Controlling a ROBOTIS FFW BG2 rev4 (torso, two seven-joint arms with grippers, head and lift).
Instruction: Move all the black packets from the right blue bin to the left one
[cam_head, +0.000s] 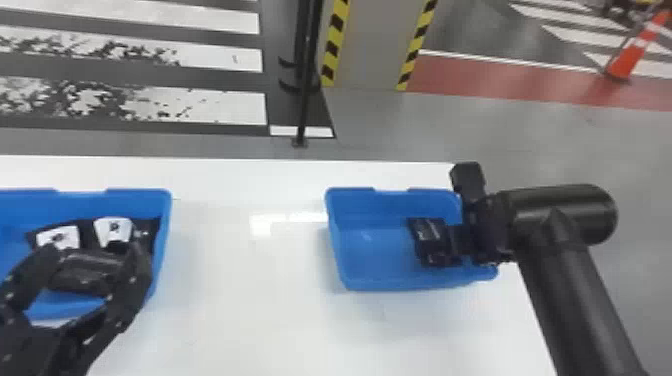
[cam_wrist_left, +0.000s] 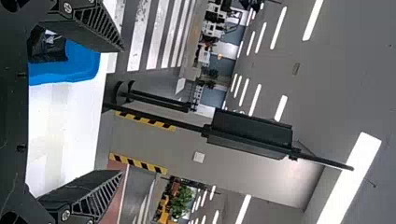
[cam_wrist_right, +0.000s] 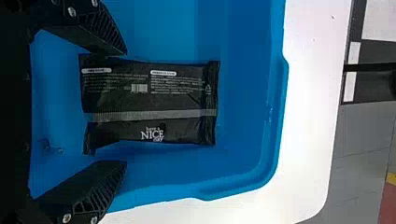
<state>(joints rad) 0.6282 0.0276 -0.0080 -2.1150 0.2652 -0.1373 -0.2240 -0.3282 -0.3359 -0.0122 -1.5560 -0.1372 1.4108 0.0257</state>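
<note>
One black packet (cam_wrist_right: 154, 100) in the right blue bin (cam_head: 390, 286), lying in the bin's right half, short of the far wall, with blue floor running to the left wall; my right gripper (cam_head: 461, 240) is over it, jaws spread, not clamped, one finger close to the packet's left side. Left blue bin (cam_head: 166, 210): at least two black packets (cam_head: 114, 230), exact count unclear, my left gripper (cam_head: 95, 260) above, jaws apart, holding nothing. White worktop (cam_head: 240, 310) spans the gap between both bins' facing edges.
</note>
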